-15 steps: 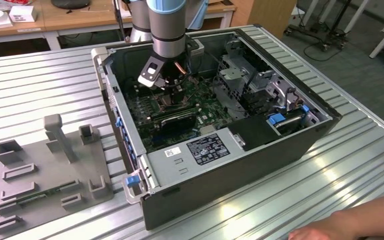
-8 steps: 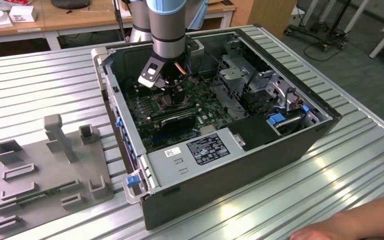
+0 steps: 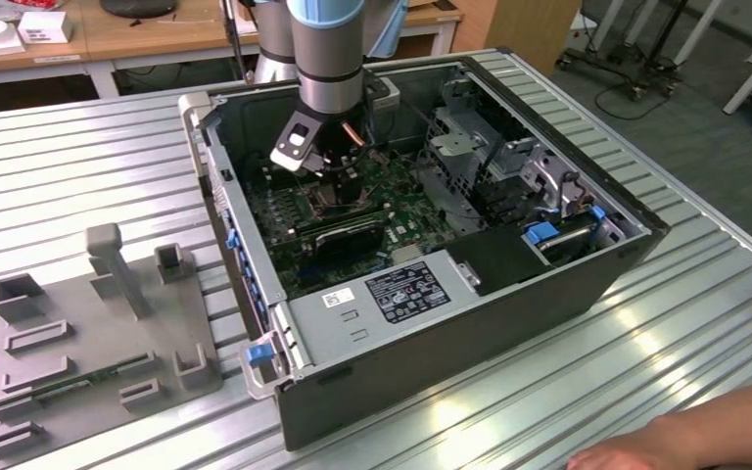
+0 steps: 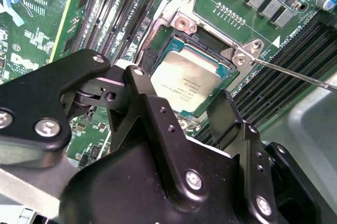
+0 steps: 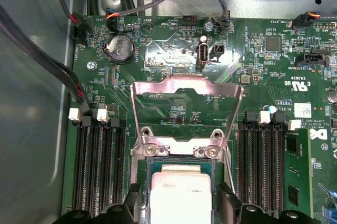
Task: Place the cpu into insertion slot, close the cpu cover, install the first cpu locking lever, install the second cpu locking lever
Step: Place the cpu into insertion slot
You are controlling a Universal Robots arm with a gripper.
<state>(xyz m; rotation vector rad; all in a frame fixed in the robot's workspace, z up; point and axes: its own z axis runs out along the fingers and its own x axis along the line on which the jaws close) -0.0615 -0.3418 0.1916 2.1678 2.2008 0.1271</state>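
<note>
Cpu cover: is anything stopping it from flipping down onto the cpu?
Yes. The open gripper hangs over the cpu, its fingers either side, right where the raised cpu cover would swing down.

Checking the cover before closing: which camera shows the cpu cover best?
The first wrist view: the cpu cover stands raised open, whole frame visible, beyond the cpu. The second wrist view catches its hinge end; in the exterior view the gripper blocks it.
</note>
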